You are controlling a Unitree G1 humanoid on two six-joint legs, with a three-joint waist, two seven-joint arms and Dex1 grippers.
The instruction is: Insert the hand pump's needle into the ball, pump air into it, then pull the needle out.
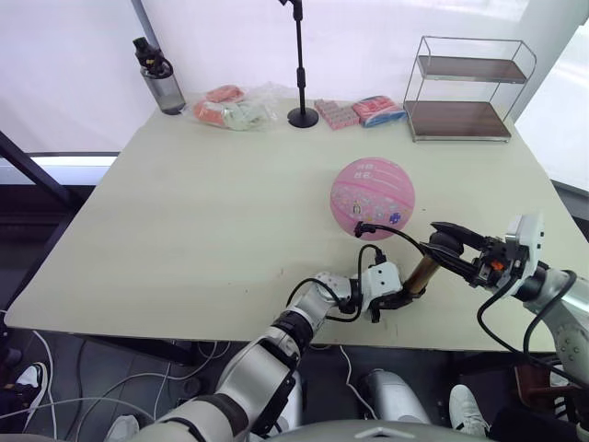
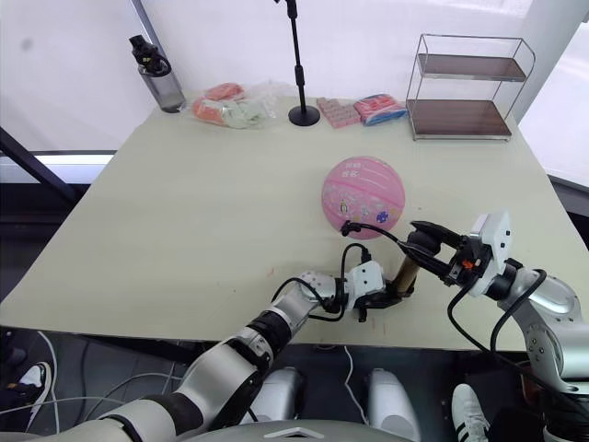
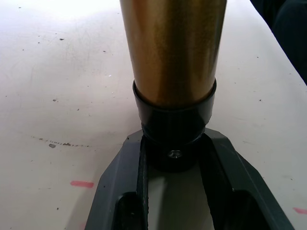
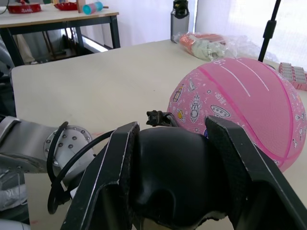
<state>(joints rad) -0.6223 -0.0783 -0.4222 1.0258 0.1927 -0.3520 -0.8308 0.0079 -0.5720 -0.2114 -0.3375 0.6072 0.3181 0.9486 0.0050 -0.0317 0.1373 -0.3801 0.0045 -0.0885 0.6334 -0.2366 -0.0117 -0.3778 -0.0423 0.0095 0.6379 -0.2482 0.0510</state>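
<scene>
The hand pump (image 1: 421,274) lay low over the surface (image 1: 202,221) near its front edge, toward the right front corner, its bronze barrel slanting from the left gripper (image 1: 394,296) up and away to the right gripper (image 1: 451,244). The left jaws were clenched on the black end cap at the barrel's base (the left wrist view put the cap squarely between the two black fingers (image 3: 120,191)). The right jaws were clamped around the black handle at the other end, one finger on each side of it in the right wrist view.

The ball (image 1: 372,197) sat round on the surface just behind the pump, toward the back edge from both grippers and a little nearer the right one. The thin black hose (image 1: 396,234) arched from the handle end over to the ball's near side, and its black fitting (image 1: 361,227) rested against the pink rubber low on that near face. The needle itself was too small to make out, so I could not tell whether it sat in the valve or merely touched the skin.

What mattered, I judged, was the pump's long axis: it ran between the two grippers, slanting up from near the front edge, to the right of the ball. A stroke would have to travel along that line, with the left holding the base steady.
</scene>
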